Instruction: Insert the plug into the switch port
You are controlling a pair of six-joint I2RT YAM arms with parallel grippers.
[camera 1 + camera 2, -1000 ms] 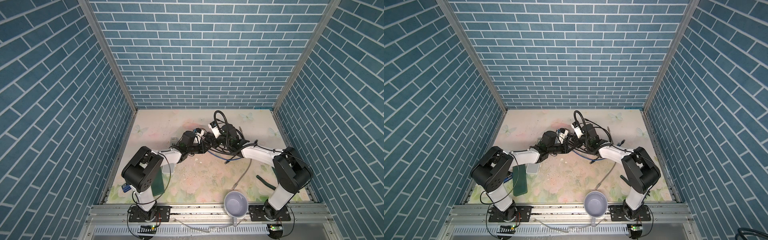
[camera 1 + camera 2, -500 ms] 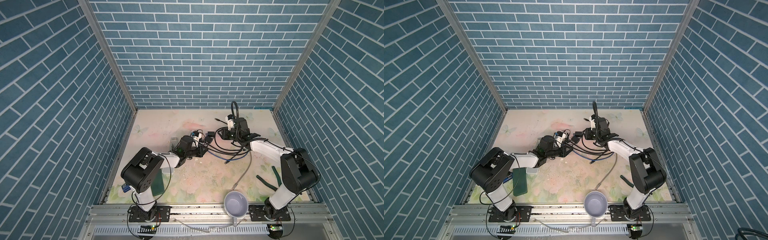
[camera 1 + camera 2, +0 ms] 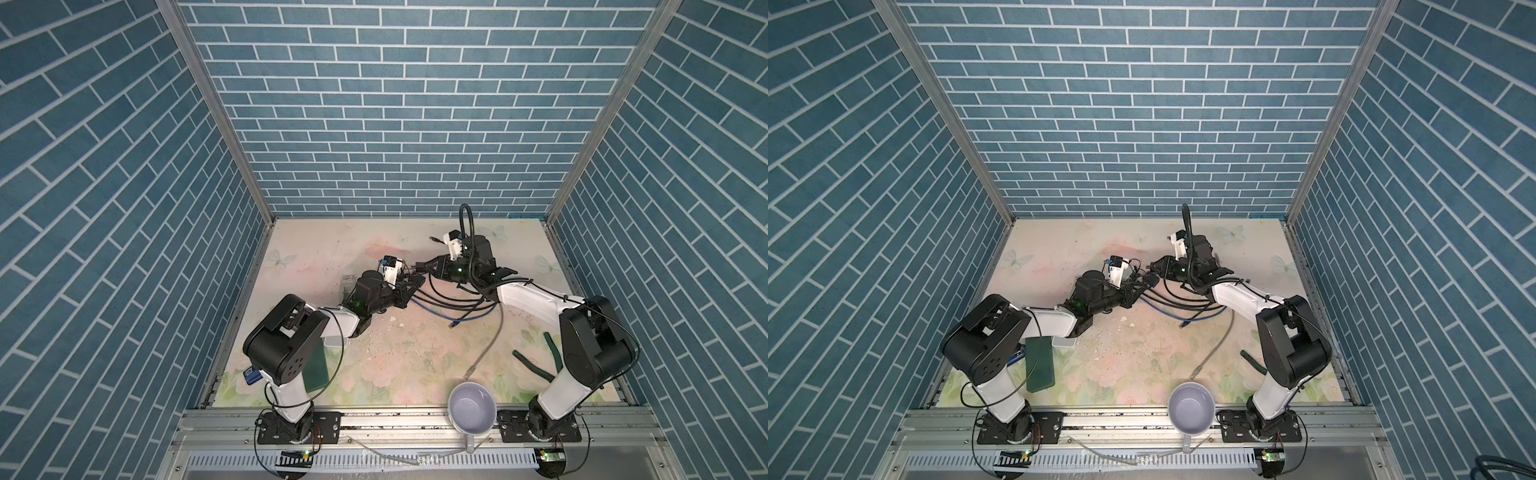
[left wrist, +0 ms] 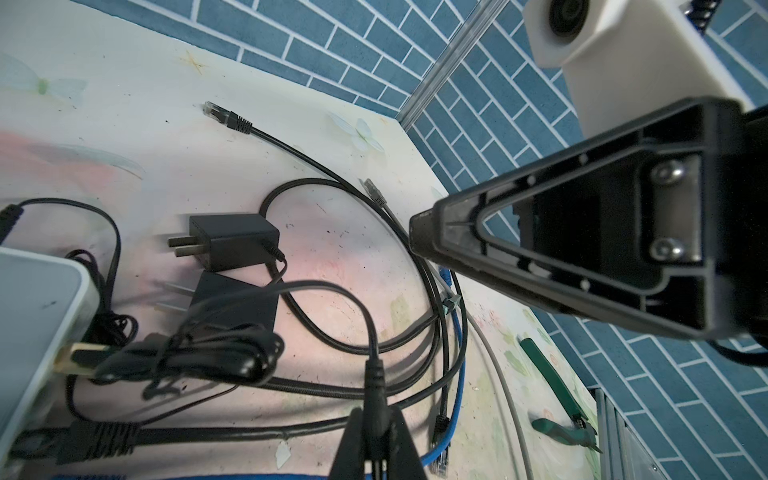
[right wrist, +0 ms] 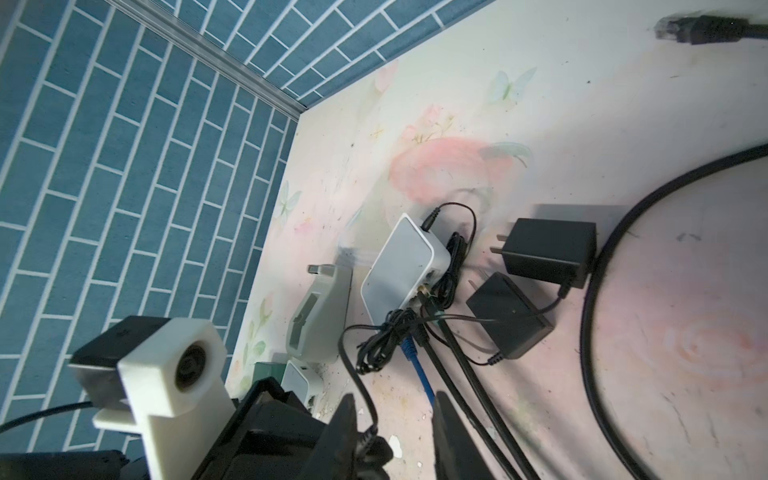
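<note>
The plug (image 4: 374, 370) is sitting pinched in my left gripper (image 4: 376, 419), whose fingers are clamping tight on its moulded body. It's hanging above the tabletop (image 4: 340, 232), near the white switch (image 4: 37, 307) but not touching it.

I'm judging it a featherweight: a small stiff body with a thin, soft lead (image 4: 369, 336) looping off toward a tied bundle (image 4: 187, 361). That lead is what's going to tug it off line. I'm thinking the grip belongs on the moulded collar, square-on, leaving the tip free. The tip itself I cannot see, as the fingers are hiding it. Pushing it in crooked is looking like the main risk, so I'm planning gentle and straight.

My right gripper (image 5: 395, 401) is hanging just beside the left one with its fingers spread, holding nothing. That's the change from a second ago. Then the two grippers were bunched together in one knot, with the right one clamped. Now it has let go and is standing off to the right, while the left arm is staying about where it was.
</note>
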